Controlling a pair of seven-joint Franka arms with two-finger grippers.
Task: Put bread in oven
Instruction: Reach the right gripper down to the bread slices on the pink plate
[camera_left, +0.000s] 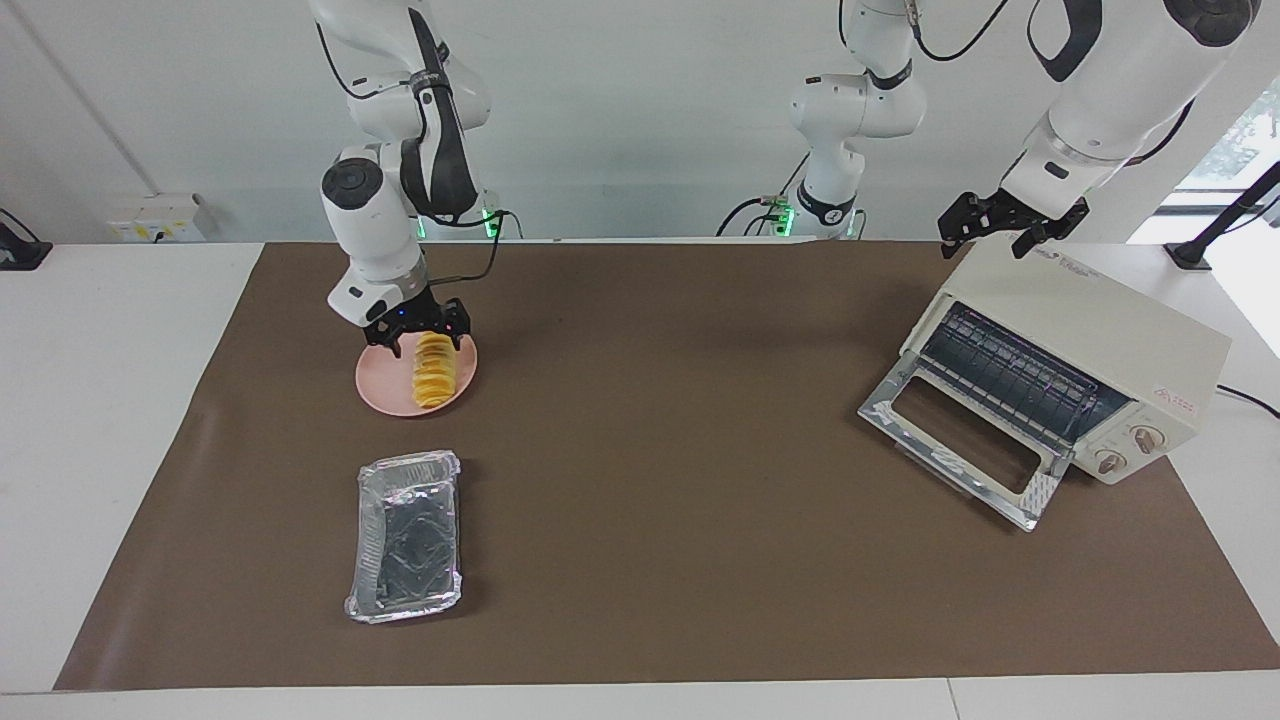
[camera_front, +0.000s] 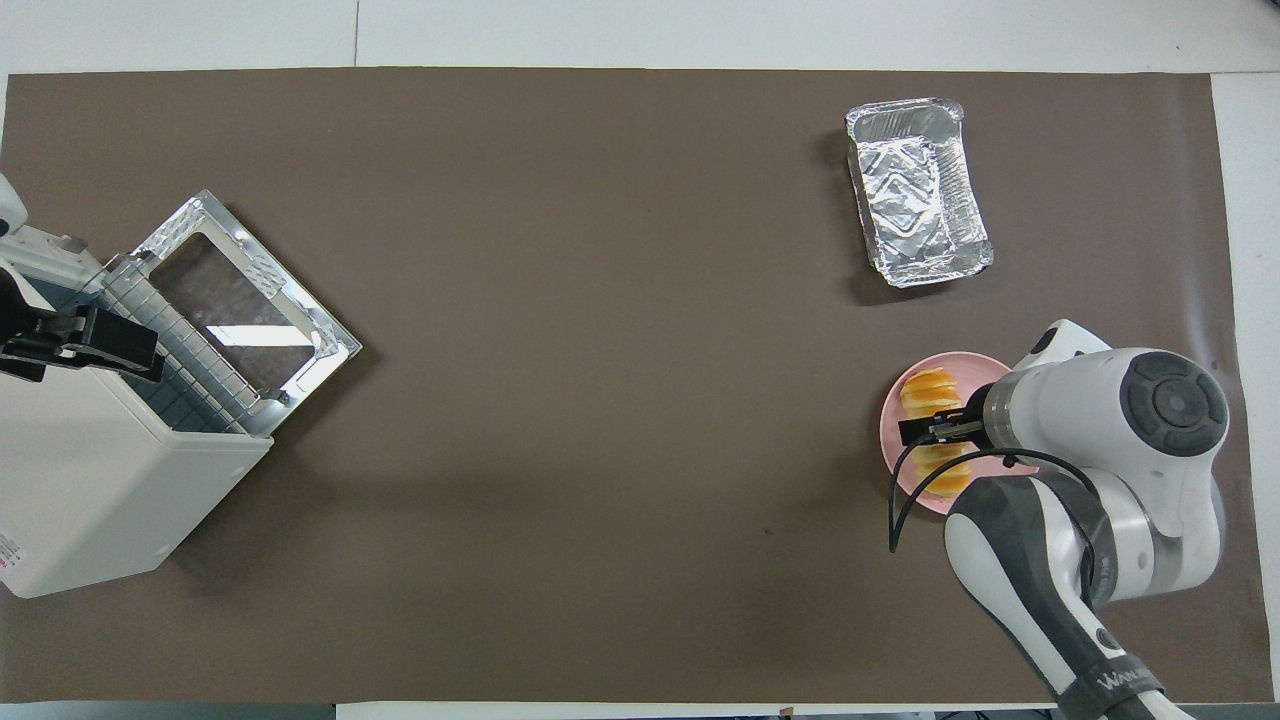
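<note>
The bread (camera_left: 435, 378) (camera_front: 930, 384), a ridged yellow-orange loaf, lies on a round pink plate (camera_left: 382, 390) (camera_front: 889, 440) toward the right arm's end of the table. My right gripper (camera_left: 424, 345) (camera_front: 926, 431) hangs low over the loaf, open, with a finger on each side of its middle. The cream-white oven (camera_left: 1095, 325) (camera_front: 95, 480) stands at the left arm's end with its glass door (camera_left: 955, 440) (camera_front: 240, 300) folded down and the wire rack showing. My left gripper (camera_left: 1008, 230) (camera_front: 95, 345) waits open above the oven's top.
A silver foil tray (camera_left: 408, 535) (camera_front: 917, 190) lies farther from the robots than the plate. A brown mat (camera_left: 660, 500) covers the table between the plate and the oven. The right arm's elbow overhangs the mat's edge beside the plate.
</note>
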